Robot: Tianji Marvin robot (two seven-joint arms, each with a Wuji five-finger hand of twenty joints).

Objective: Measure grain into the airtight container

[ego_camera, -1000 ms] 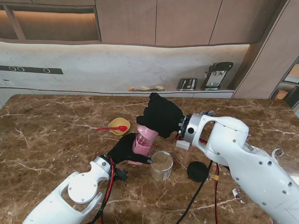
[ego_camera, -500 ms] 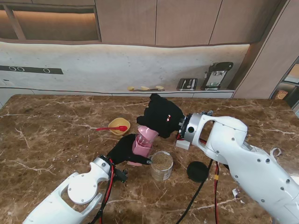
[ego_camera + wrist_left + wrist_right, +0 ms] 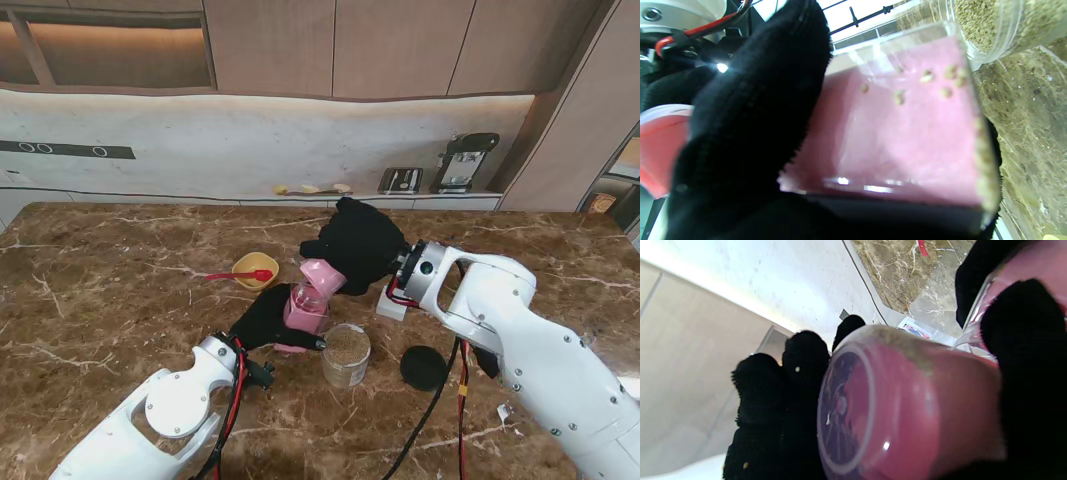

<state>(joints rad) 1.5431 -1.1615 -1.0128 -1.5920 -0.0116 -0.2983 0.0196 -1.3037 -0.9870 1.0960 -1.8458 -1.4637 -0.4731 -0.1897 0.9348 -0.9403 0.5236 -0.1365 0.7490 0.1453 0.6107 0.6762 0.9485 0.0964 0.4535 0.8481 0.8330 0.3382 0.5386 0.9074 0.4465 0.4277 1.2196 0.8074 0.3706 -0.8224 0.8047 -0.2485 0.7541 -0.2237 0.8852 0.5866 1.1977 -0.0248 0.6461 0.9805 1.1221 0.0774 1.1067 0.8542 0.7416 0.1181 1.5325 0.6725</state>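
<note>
Your right hand grips a pink cup, fingers wrapped round its side, and holds it tipped over the mouth of the pink container. In the right wrist view the cup's round base faces you, with a smear of grain along its wall.

Your left hand clasps the container from its left side, holding it upright above the tabletop. In the left wrist view a black finger presses on the clear wall, and you can see a few grains scattered inside over the pink floor, with more gathered along one edge.

Just to the right of the container and a little nearer to you stands a clear jar filled with grain, open at the top. Its wall shows beside the container in the left wrist view, close by; you cannot tell whether they touch. A black lid lies flat on the tabletop to the right of the jar, apart from it.

Left of the container and farther from you sits a yellow bowl with a red spoon resting across it, handle pointing left. Black and red cables trail across the tabletop under your right arm.
</note>
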